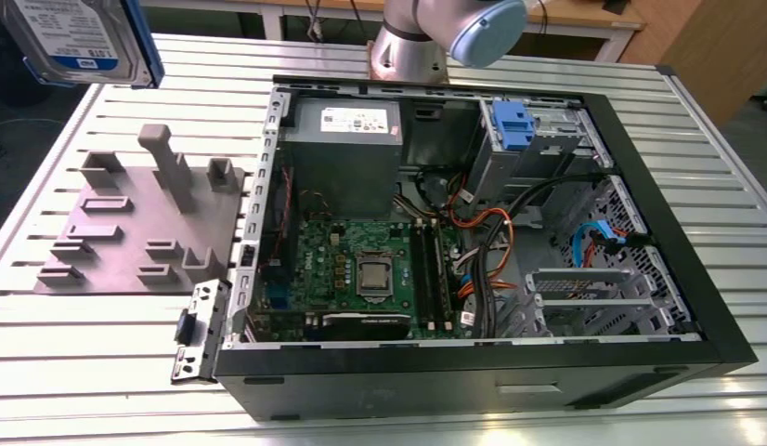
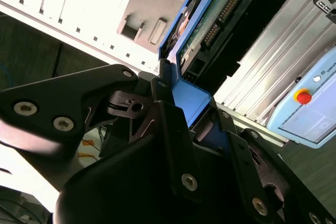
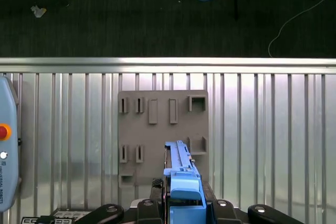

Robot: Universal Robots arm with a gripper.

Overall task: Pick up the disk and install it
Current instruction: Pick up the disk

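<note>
so my pincer (image 3: 184,205) is clenched on the flat silver-grey metal disk (image 1: 84,37) by its blue plastic bracket (image 2: 193,97), long axis straight out from the jaws, hanging at 10 o'clock off the open black computer case (image 1: 483,232) in the exterior view

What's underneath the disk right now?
In the first wrist view, the disk, held by the gripper, hangs over the grey slotted fixture plate lying on the slatted metal table. The plate's strip directly behind the disk and gripper is covered.
</note>
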